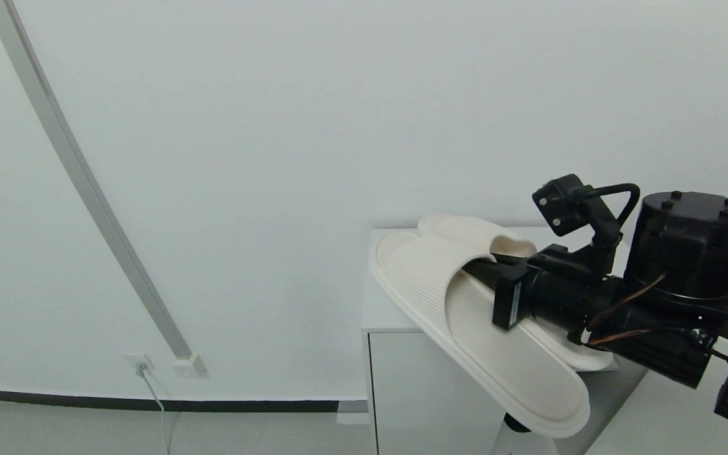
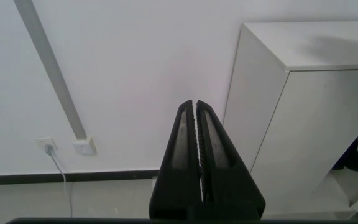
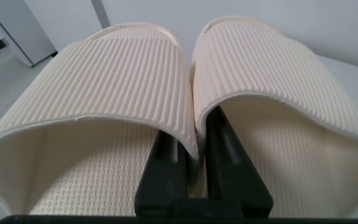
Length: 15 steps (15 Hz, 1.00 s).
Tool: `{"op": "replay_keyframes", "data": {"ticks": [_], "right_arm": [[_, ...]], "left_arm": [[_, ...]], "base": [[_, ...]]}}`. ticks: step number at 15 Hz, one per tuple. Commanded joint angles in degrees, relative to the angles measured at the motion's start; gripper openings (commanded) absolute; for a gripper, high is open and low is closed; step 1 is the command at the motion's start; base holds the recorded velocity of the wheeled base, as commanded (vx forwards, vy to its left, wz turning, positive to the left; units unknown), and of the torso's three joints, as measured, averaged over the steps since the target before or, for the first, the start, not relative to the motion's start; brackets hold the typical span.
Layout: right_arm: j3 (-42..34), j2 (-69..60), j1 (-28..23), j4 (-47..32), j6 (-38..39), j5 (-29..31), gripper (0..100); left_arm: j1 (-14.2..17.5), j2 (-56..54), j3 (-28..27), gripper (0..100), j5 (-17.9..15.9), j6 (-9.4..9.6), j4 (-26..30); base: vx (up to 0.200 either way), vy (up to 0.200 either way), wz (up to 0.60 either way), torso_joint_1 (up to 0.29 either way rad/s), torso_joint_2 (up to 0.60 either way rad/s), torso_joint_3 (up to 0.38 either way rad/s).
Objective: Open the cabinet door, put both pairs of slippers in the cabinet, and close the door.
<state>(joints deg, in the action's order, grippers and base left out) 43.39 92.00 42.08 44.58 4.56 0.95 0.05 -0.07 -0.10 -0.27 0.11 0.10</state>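
Two ribbed cream slippers [image 3: 129, 81] lie side by side against the right wrist camera. The right gripper [image 3: 196, 155] has one finger inside each and is pinched tight on the two upper bands where they meet, so it carries the pair as one bundle. From the head view the pair hangs tilted over the white cabinet [image 1: 421, 392], toes above its top toward the wall and heels dipping past the front edge. Whether the toes touch the top cannot be told. The left gripper [image 2: 197, 143] is apart at the cabinet's side, its jaws pressed together on nothing. In the left wrist view a shelved opening shows at the cabinet's far edge, so the door looks open, though that is not certain. The step in hand is likely carrying this pair to the cabinet. Next, the right arm would need to lower and level the pair and feed it toe-first onto a shelf before letting go. By count there are two cream slippers, one cabinet, two grippers, one wall socket [image 1: 138, 363] and one cable [image 1: 162, 411].
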Motion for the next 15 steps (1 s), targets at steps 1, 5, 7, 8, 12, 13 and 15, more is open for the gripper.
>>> {"op": "replay_keyframes", "data": {"ticks": [1,5,7,8,12,13,15], "right_arm": [[-0.58,-0.16,0.02,0.07,0.01,-0.07,0],[-1.55,-0.07,0.63,0.07,0.01,0.02,0],[-2.08,0.02,1.42,0.07,-0.08,0.02,0],[-2.34,-0.07,1.51,0.07,-0.08,0.02,0],[-2.78,0.28,1.69,-0.02,-0.08,0.02,0],[-2.78,0.46,1.69,-0.02,-0.08,0.02,0],[-2.87,1.25,1.95,-0.02,-0.08,0.1,0]], "left_arm": [[0.04,0.07,0.01,0,0.0,-0.02,-0.01],[0.04,0.07,0.01,0,0.0,-0.02,-0.01],[0.04,0.07,0.01,0,0.0,0.07,-0.01],[0.04,0.07,0.01,0,0.0,0.07,-0.01],[0.04,0.07,0.01,0,0.0,-0.02,-0.01],[0.04,0.07,0.01,0,0.0,-0.02,-0.01],[0.04,0.07,0.01,0,0.0,-0.02,-0.01]], "base": [[-0.2,0.0,0.0,0.002,0.01,-0.002],[-0.2,0.0,0.0,0.0,0.0,0.002],[-0.1,0.0,0.0,-0.001,0.0,0.001],[0.0,0.0,0.0,0.0,0.0,0.0],[0.0,0.0,0.0,0.0,0.0,0.0],[0.0,0.0,0.0,0.0,0.0,0.0],[0.0,0.0,0.0,0.0,0.0,0.0]]}}
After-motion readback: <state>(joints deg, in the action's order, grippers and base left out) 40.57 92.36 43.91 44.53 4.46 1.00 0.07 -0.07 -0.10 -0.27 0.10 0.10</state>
